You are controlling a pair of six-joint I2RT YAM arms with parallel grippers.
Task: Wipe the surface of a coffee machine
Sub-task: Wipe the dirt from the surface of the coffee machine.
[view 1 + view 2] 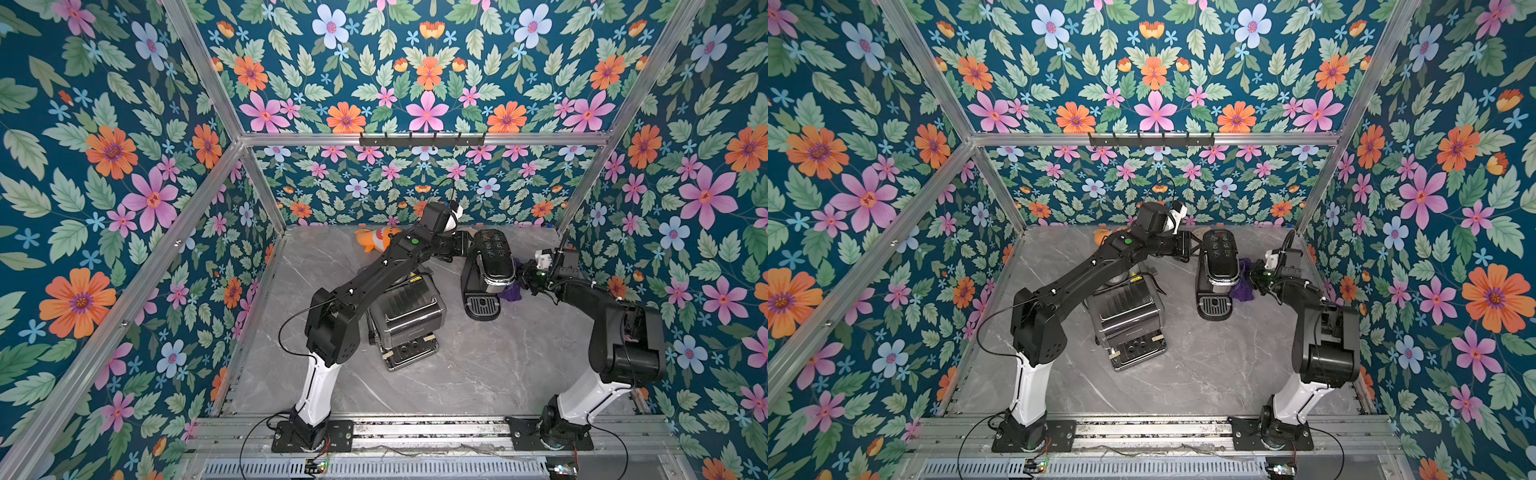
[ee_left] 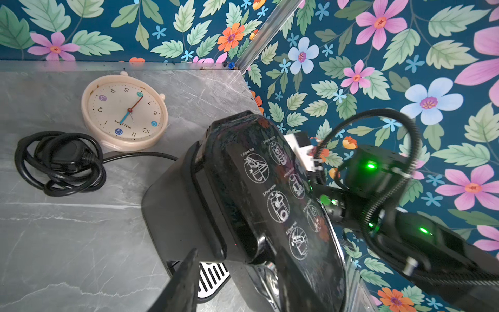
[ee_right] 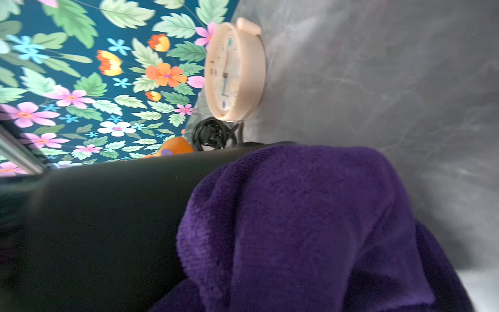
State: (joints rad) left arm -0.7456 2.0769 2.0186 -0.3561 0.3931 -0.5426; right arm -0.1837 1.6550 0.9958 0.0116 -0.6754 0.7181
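The black coffee machine (image 1: 490,266) (image 1: 1219,266) stands at the back of the grey table, its glossy lid printed with white diagrams (image 2: 280,205). My left gripper (image 1: 462,245) (image 1: 1188,244) (image 2: 237,256) reaches in from the machine's left. Its jaws straddle the upper body, one finger (image 2: 186,281) against the grey side and one across the lid. My right gripper (image 1: 524,278) (image 1: 1254,276) is shut on a purple cloth (image 1: 513,291) (image 1: 1244,284) (image 3: 310,216). The cloth is pressed against the machine's right side (image 3: 94,229) and hides the right fingers in the right wrist view.
A larger steel-and-black appliance (image 1: 405,320) (image 1: 1125,320) stands under the left arm. To the coffee machine's left, towards the back, lie a cream clock (image 2: 124,112) (image 3: 235,73), a coiled black cord (image 2: 59,162) and an orange toy (image 1: 376,239). Floral walls enclose the back and both sides.
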